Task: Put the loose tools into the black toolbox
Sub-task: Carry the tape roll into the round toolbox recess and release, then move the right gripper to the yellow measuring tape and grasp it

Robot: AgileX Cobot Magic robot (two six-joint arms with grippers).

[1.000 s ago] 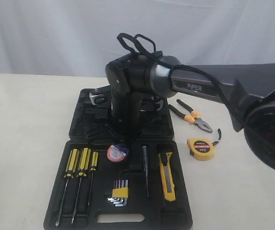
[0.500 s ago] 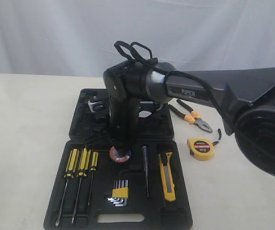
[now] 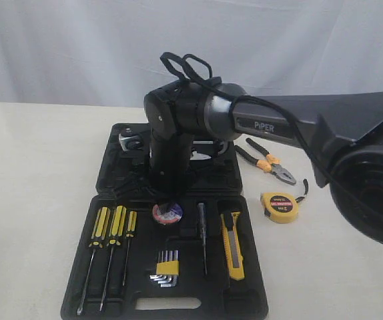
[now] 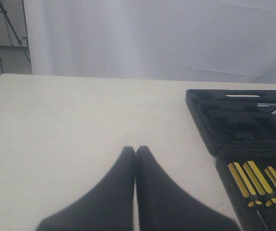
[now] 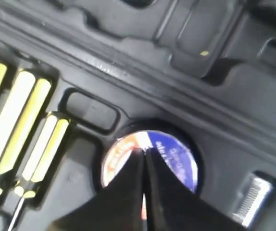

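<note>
The black toolbox (image 3: 71, 303) lies open on the table. The dark tape roll (image 3: 167, 213) with its blue-white label sits in a round recess of the lower half, and the yellow-black utility knife (image 3: 232, 244) lies in a slot to its right. My right gripper (image 3: 166, 197) points down just above the roll; in the right wrist view it (image 5: 144, 150) is shut, empty, over the label (image 5: 176, 159). The orange-and-black pliers (image 3: 266, 161) and yellow tape measure (image 3: 279, 207) lie on the table right of the box. My left gripper (image 4: 135, 149) is shut over bare table beside the toolbox (image 4: 203, 120).
Yellow-black screwdrivers (image 3: 111, 233) fill the lower half's left slots, with hex keys (image 3: 166, 269) in a yellow holder and a thin dark tool (image 3: 203, 240) near the middle. A metal part (image 3: 133, 141) sits in the lid half. White cloth hangs behind the table.
My right gripper went down onto the tape roll in its recess, then lifted slightly, so the roll's label shows again. The roll stays in the box. Pliers and tape measure have not moved.
</note>
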